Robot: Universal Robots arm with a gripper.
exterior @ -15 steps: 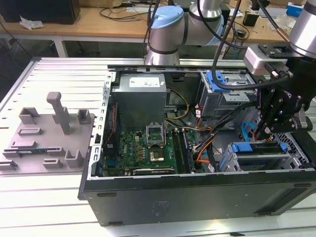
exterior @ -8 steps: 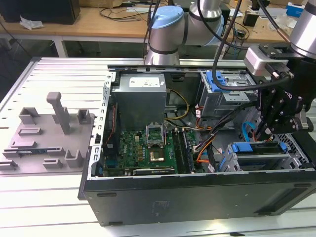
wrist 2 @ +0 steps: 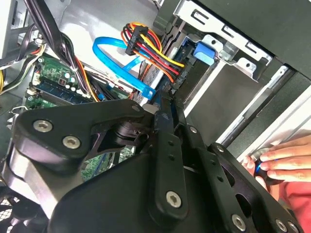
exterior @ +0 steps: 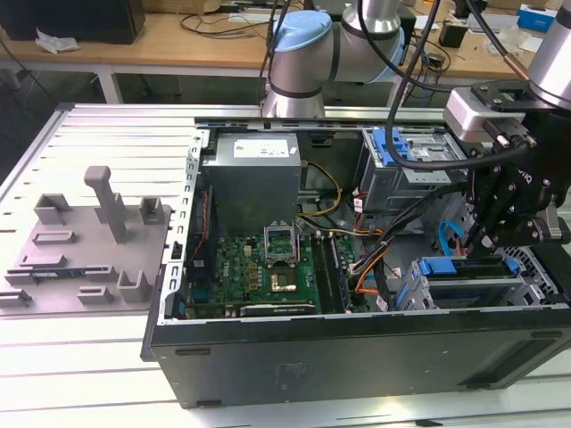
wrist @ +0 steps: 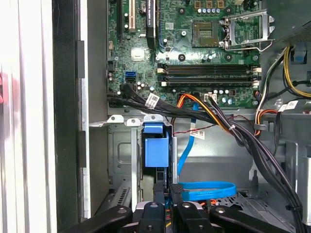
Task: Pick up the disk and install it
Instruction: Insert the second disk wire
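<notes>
A slatted metal worktable (exterior: 107, 125) carries an open black computer case (exterior: 357, 357), with a wooden bench (exterior: 178, 40) behind. A grey fixture tray (exterior: 85, 250) lies at the exterior view's left. The gripper (exterior: 486, 234) stands low over the drive bay, fingers drawn narrowly together on the disk (wrist: 156, 150) (blue carrier seated edgewise in the bay). A person's hand (wrist 2: 286, 160) rests beside the case.
</notes>
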